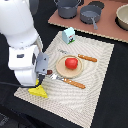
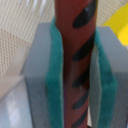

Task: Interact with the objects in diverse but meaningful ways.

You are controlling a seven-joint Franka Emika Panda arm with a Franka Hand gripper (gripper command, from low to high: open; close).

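My gripper (image 1: 38, 70) is shut on the thin brown sausage (image 1: 50, 72), low over the beige placemat (image 1: 95, 95) at the exterior view's left. In the wrist view the sausage (image 2: 75, 55), red-brown with black stripes, runs lengthwise between the green pads (image 2: 54, 85). The yellow cheese wedge (image 1: 37, 91) lies on the mat just below the gripper, and a corner of the cheese wedge (image 2: 117, 25) shows in the wrist view. The red tomato (image 1: 72, 62) sits on the tan plate (image 1: 64, 69). The white carton (image 1: 68, 35) stands at the mat's far edge.
An orange-handled fork (image 1: 72, 82) lies in front of the plate and an orange-handled knife (image 1: 86, 58) behind it. Grey pots (image 1: 67, 7) and a pan (image 1: 90, 16) stand on a brown board at the back. The white arm (image 1: 20, 45) fills the left side.
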